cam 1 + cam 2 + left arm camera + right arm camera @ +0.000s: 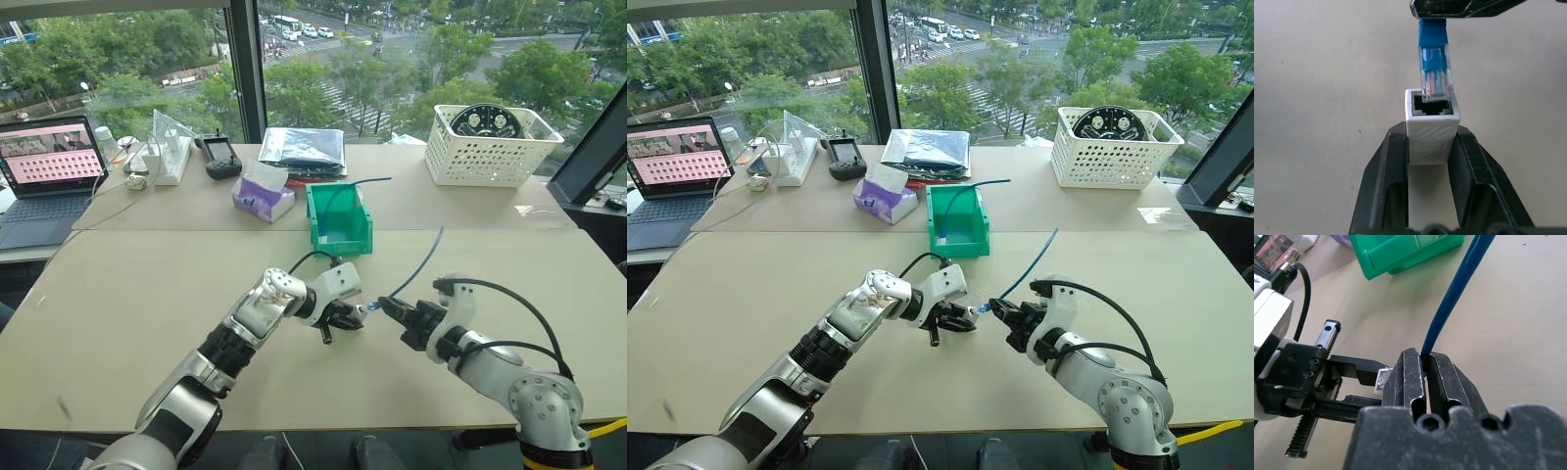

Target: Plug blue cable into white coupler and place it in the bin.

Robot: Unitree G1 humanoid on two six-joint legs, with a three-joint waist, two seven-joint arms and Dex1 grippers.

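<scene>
My left gripper is shut on the white coupler, which sits upright between its two black fingers with its socket facing outward. Just to its right, my right gripper is shut on the blue cable close behind the clear plug. The plug's tip rests at the mouth of the coupler's socket, slightly tilted. From the right gripper the cable rises and trails back toward the far side. The green bin stands beyond both grippers at the table's middle.
A darker blue cable hangs out of the bin. Behind it lie a tissue box, a plastic packet, a black handheld device, a power strip and a laptop. A white perforated basket stands far right.
</scene>
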